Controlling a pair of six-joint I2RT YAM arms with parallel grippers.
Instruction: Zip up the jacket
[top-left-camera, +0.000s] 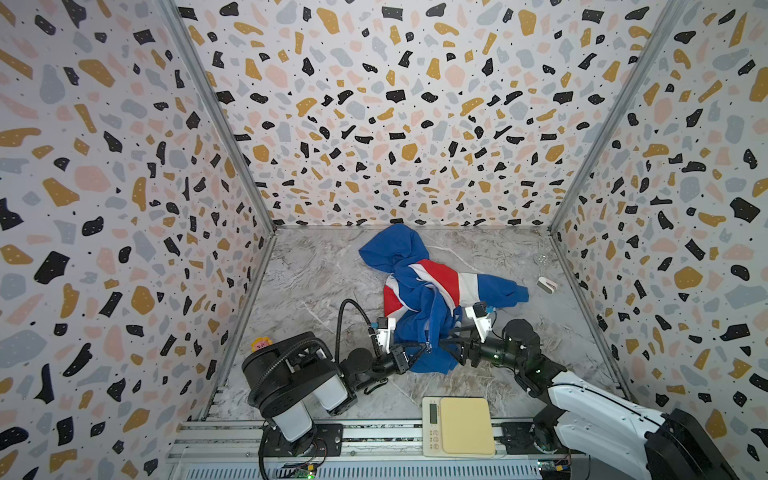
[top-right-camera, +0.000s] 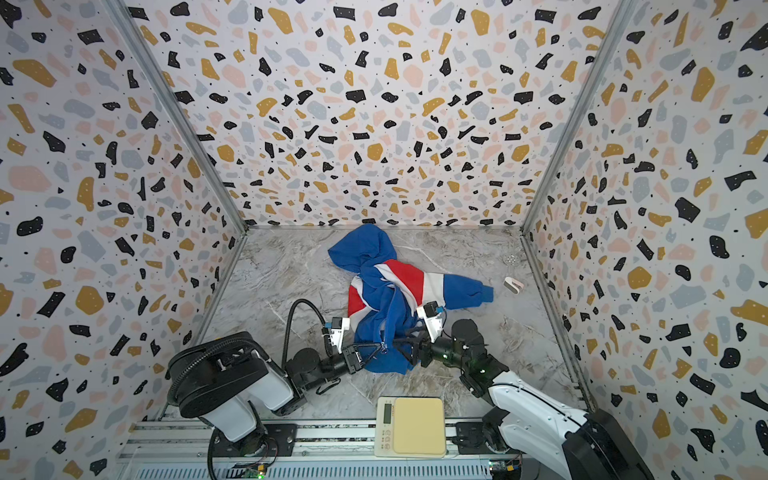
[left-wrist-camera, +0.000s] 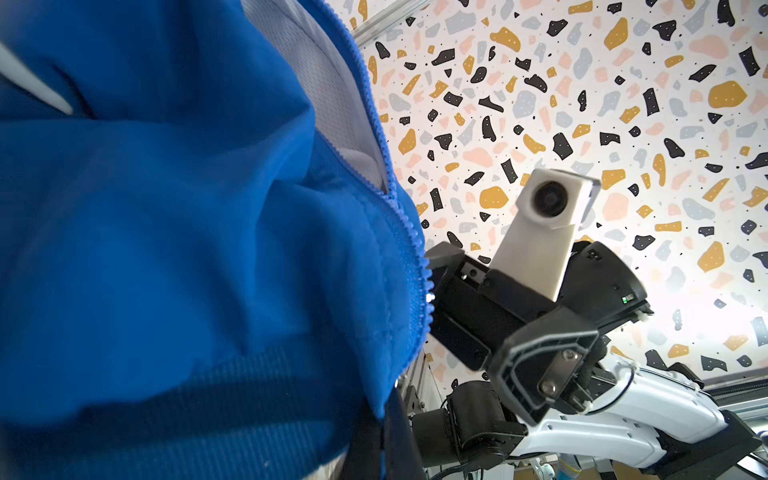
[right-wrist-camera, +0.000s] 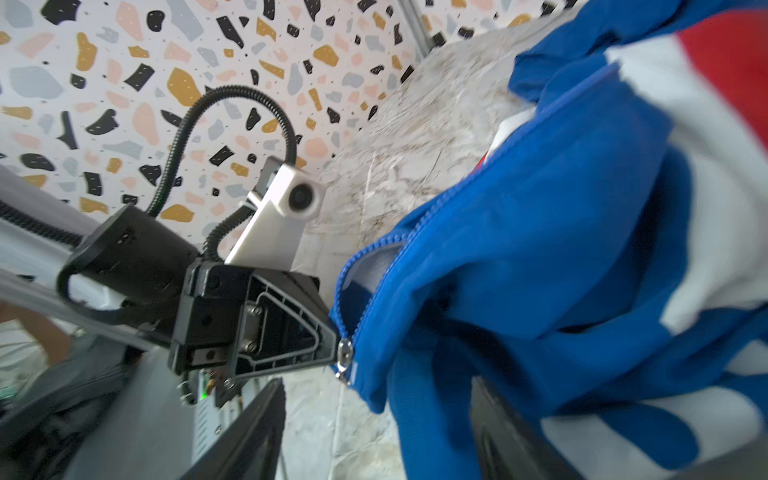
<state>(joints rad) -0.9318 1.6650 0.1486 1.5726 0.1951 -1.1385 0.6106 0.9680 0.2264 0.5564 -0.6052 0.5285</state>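
Marble tabletop (top-left-camera: 307, 266) between terrazzo-patterned walls (top-left-camera: 104, 208). The left gripper (top-left-camera: 426, 346) is clamped tight on the jacket (top-left-camera: 415, 291) at the lower end of its zipper (top-left-camera: 432, 320). The jacket lies crumpled mid-table, hood toward the far wall. Just right of it, the right gripper (top-left-camera: 448, 345) has its jaws spread, gripping nothing.

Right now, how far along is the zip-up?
Barely started. Done: the slider sits at the bottom hem of the jacket, both tooth rows meeting there. In hand: the left hand is shut on the hem beside it; the right hand is open, holding nothing. Left: the teeth above the slider gape, so the whole pull towards the hood remains.
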